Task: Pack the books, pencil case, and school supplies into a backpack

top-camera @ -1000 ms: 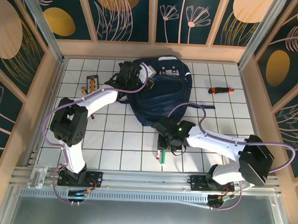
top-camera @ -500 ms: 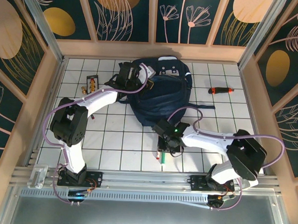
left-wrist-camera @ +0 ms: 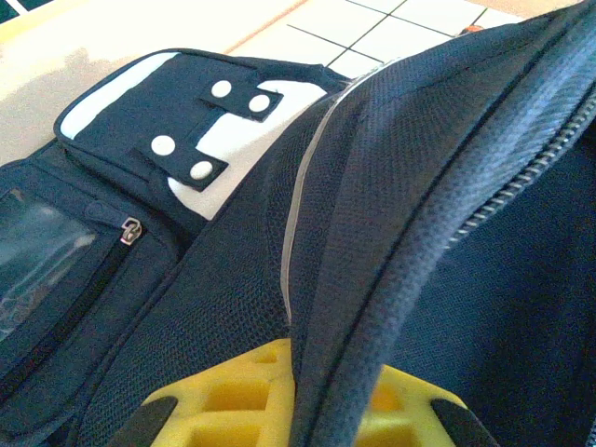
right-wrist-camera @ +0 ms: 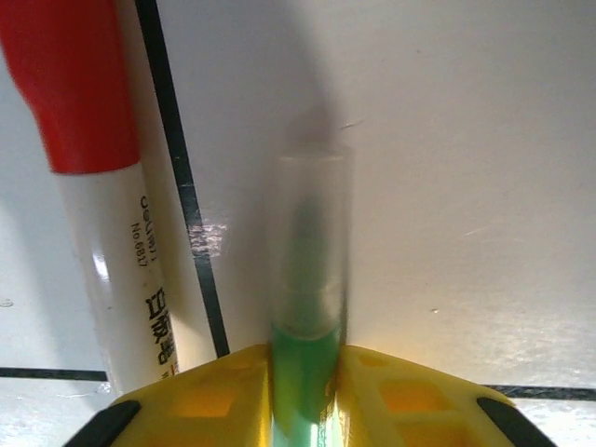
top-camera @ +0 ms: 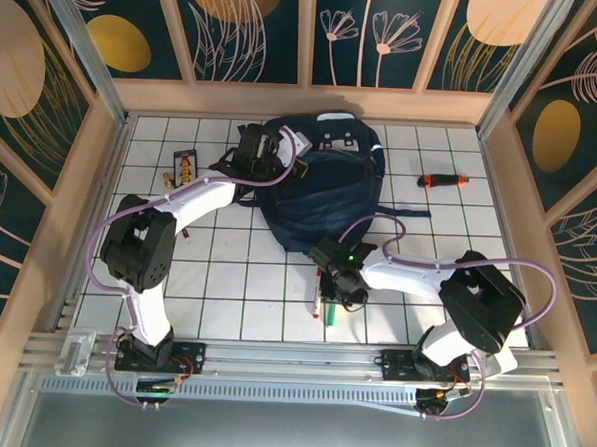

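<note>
Nipped between the yellow pads [right-wrist-camera: 391, 391] of the right tool [right-wrist-camera: 305, 372], almost closed with a pad against each side by the look of it: a slim green plastic pen with a clear cap [right-wrist-camera: 307, 279], close to the white gridded worktop [right-wrist-camera: 447, 140] near its front edge. Just beside it, flat on the worktop: a white-barrelled marker with a red cap [right-wrist-camera: 102, 186]. Both probably light, stiff and slick, so apt to roll or swivel in a grip; best taken across the middle of the barrel, not by the cap. Clamped tight in the left tool [left-wrist-camera: 303, 410]: the rim of the large dark navy fabric backpack [left-wrist-camera: 419, 186], at the far middle of the worktop. Soft and floppy, likely to sag shut unless held up by that edge. Counting: two pens, one backpack, two tools.
</note>
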You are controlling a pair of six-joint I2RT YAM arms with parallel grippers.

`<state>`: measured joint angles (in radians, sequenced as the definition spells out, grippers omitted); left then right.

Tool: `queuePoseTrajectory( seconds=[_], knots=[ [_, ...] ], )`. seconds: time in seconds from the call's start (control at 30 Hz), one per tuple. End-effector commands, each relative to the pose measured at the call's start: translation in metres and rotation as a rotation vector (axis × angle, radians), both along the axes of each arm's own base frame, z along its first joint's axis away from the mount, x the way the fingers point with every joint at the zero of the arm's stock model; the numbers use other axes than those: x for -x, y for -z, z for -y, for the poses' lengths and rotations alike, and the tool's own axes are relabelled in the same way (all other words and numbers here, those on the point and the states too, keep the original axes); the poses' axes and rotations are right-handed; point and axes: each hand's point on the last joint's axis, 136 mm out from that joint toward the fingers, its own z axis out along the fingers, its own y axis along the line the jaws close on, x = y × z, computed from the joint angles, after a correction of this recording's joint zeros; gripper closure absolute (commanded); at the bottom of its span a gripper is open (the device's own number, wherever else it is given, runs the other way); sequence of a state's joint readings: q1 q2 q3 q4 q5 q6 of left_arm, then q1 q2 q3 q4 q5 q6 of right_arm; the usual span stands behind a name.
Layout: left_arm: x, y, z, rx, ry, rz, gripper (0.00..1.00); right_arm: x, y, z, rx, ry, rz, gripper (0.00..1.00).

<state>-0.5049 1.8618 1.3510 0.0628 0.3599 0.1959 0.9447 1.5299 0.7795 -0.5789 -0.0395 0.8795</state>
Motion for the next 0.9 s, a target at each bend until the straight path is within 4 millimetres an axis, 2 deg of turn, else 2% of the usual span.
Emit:
queuePoseTrajectory(
  seconds=[0.0, 0.13, 0.23, 0.3, 0.33, 0.47, 0.57, 0.63, 0.7, 0.73, 0.8, 0.87],
  knots=[
    [0.004, -0.047, 0.013, 0.106, 0.053, 0.085, 1.00, -0.006, 0.014, 0.024, 0.073, 0.021, 0.024, 0.84],
    [0.006, -0.048, 0.012, 0.107, 0.052, 0.085, 1.00, -0.018, -0.002, 0.036, 0.103, 0.065, 0.111, 0.94],
    [0.008, -0.051, 0.013, 0.116, 0.057, 0.079, 1.00, -0.033, -0.034, 0.049, 0.124, 0.126, 0.227, 0.95],
    [0.009, -0.053, 0.013, 0.118, 0.063, 0.079, 1.00, -0.050, -0.070, 0.051, 0.095, 0.167, 0.336, 0.95],
    [0.010, -0.054, 0.014, 0.119, 0.069, 0.079, 1.00, -0.060, -0.095, 0.051, 0.057, 0.196, 0.401, 0.95],
    [0.014, -0.059, 0.014, 0.117, 0.089, 0.086, 1.00, -0.104, -0.179, 0.040, -0.188, 0.290, 0.561, 0.97],
    [0.013, -0.060, 0.016, 0.127, 0.091, 0.074, 1.00, -0.140, -0.225, 0.026, -0.454, 0.427, 0.588, 0.97],
    [0.014, -0.059, 0.018, 0.137, 0.097, 0.059, 1.00, -0.163, -0.247, 0.013, -0.627, 0.509, 0.592, 0.97],
    [0.013, -0.059, 0.019, 0.143, 0.096, 0.050, 1.00, -0.187, -0.261, 0.004, -0.736, 0.597, 0.608, 0.97],
    [0.013, -0.058, 0.019, 0.142, 0.096, 0.047, 1.00, -0.198, -0.260, -0.002, -0.785, 0.641, 0.583, 0.97],
    [0.014, -0.058, 0.020, 0.145, 0.097, 0.041, 1.00, -0.218, -0.255, -0.014, -0.846, 0.703, 0.537, 0.96],
    [0.015, -0.060, 0.020, 0.153, 0.102, 0.033, 1.00, -0.234, -0.240, -0.025, -0.875, 0.779, 0.479, 0.96]
  ],
)
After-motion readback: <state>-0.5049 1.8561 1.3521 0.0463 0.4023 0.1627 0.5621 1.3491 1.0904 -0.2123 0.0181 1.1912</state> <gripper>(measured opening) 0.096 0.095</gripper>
